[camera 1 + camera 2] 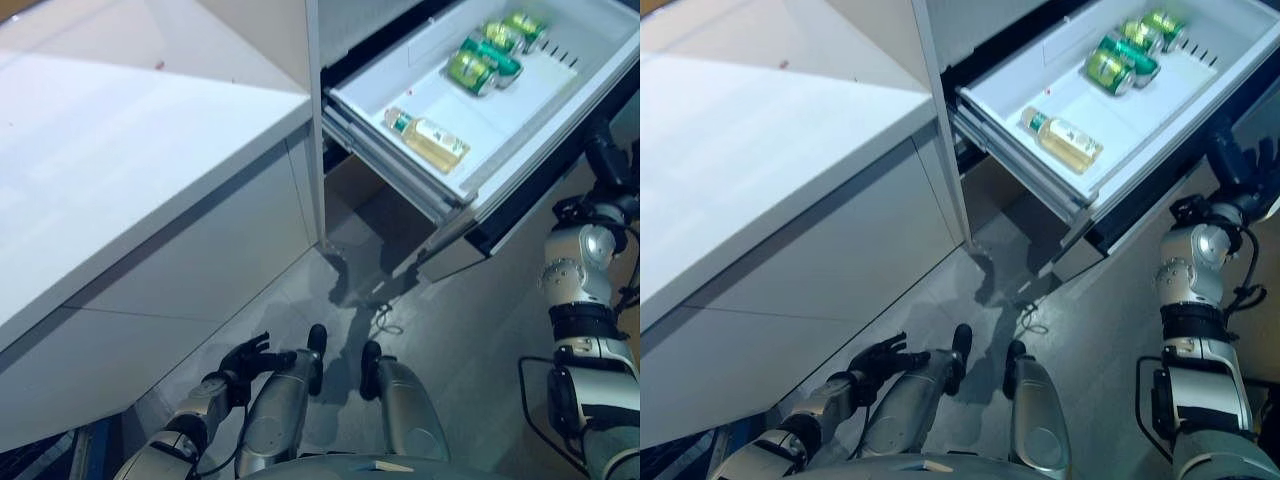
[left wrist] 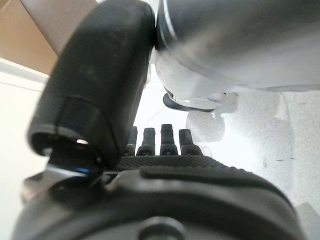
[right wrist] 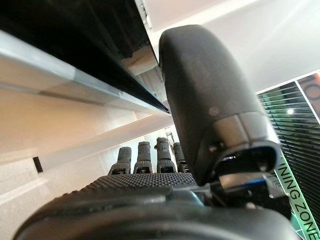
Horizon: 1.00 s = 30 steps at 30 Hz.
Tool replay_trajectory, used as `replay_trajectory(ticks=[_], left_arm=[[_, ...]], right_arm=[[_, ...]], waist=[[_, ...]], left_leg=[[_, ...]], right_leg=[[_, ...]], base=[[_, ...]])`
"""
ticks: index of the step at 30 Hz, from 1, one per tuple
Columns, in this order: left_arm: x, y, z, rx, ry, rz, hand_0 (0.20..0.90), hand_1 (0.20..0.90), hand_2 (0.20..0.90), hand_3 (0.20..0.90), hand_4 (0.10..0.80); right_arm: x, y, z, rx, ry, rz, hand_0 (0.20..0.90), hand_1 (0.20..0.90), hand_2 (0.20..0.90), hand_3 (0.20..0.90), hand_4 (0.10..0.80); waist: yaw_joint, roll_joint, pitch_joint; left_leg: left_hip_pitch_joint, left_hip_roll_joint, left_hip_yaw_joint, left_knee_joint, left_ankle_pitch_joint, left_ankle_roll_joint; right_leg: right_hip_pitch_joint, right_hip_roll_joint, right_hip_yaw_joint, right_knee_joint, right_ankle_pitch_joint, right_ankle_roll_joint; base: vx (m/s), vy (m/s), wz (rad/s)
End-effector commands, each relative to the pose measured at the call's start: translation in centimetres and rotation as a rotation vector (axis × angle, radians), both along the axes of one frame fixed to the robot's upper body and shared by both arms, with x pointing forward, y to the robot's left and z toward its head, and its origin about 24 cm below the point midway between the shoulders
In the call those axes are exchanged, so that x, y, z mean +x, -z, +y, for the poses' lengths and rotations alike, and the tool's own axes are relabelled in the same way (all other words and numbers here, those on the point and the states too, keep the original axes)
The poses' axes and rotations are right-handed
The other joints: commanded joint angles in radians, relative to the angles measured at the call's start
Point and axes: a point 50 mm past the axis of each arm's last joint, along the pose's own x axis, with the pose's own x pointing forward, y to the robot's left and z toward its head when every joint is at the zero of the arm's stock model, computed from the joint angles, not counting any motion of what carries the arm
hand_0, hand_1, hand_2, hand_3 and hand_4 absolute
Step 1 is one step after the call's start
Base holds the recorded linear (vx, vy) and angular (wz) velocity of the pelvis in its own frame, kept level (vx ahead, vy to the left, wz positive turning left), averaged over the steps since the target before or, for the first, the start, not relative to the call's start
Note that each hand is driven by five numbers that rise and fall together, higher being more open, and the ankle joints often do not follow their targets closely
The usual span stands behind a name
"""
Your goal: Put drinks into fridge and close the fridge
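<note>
The white fridge drawer (image 1: 392, 132) stands pulled out at the upper right. Green cans (image 1: 482, 58) lie together at its far end. A clear bottle (image 1: 428, 138) with a green cap lies on its side near the front. My right hand (image 1: 1238, 165) is raised at the drawer's dark front panel (image 3: 75, 55), below its right end; in the right wrist view (image 3: 150, 200) its fingers are straight and empty. My left hand (image 1: 246, 360) hangs low by my leg, fingers relaxed and empty, as the left wrist view (image 2: 165, 145) also shows.
A white counter (image 1: 120, 150) with white cabinet fronts (image 1: 200, 270) fills the left side, its corner close to the drawer. Grey floor (image 1: 470, 340) lies below the drawer. A green-striped sign (image 3: 295, 115) shows past the right hand.
</note>
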Motion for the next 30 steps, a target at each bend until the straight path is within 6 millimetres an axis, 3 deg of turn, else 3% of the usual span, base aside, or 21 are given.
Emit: replay_trajectory(ticks=[1, 9, 16, 30], left_arm=[[-2.7, 1.2, 1.2, 0.030, -0.053, 0.067, 0.900, 0.900, 0.900, 0.900, 0.800], [-3.7, 1.5, 1.4, 0.009, -0.074, 0.075, 0.900, 0.900, 0.900, 0.900, 0.800], [-4.9, 2.0, 1.5, 0.004, -0.061, 0.097, 0.900, 0.900, 0.900, 0.900, 0.800], [-7.1, 2.4, 3.0, 0.022, -0.053, 0.150, 0.900, 0.900, 0.900, 0.900, 0.800]], right_arm=[[0.3, -2.9, 0.6, -0.144, -0.102, -0.094, 0.900, 0.900, 0.900, 0.900, 0.800], [1.2, -4.0, 3.8, -0.409, -0.319, -0.101, 0.900, 0.900, 0.900, 0.900, 0.800], [2.0, -5.6, 6.5, -0.492, -0.517, -0.159, 0.900, 0.900, 0.900, 0.900, 0.800], [4.3, -7.9, 6.8, -0.466, -0.558, -0.114, 0.900, 0.900, 0.900, 0.900, 0.800]], waist=[[0.014, 0.001, -0.056], [0.017, 0.005, -0.042], [0.040, 0.001, -0.050], [0.139, 0.010, -0.096]], left_leg=[[0.000, -0.023, 0.012, 0.130, -0.186, 0.049], [-0.006, -0.023, 0.017, 0.152, -0.191, 0.041], [0.026, -0.025, 0.001, 0.127, -0.178, 0.031], [0.154, -0.036, -0.092, -0.006, -0.130, 0.016]], right_leg=[[0.006, 0.003, 0.010, -0.007, 0.040, -0.021], [-0.011, 0.003, 0.010, 0.039, 0.024, -0.022], [0.025, -0.008, 0.001, 0.027, 0.024, -0.016], [0.183, -0.045, -0.070, -0.072, 0.028, 0.000]], base=[[-0.035, 0.039, -0.09], [0.002, 0.024, -0.02], [0.057, 0.016, 0.00], [0.087, 0.028, 0.17]])
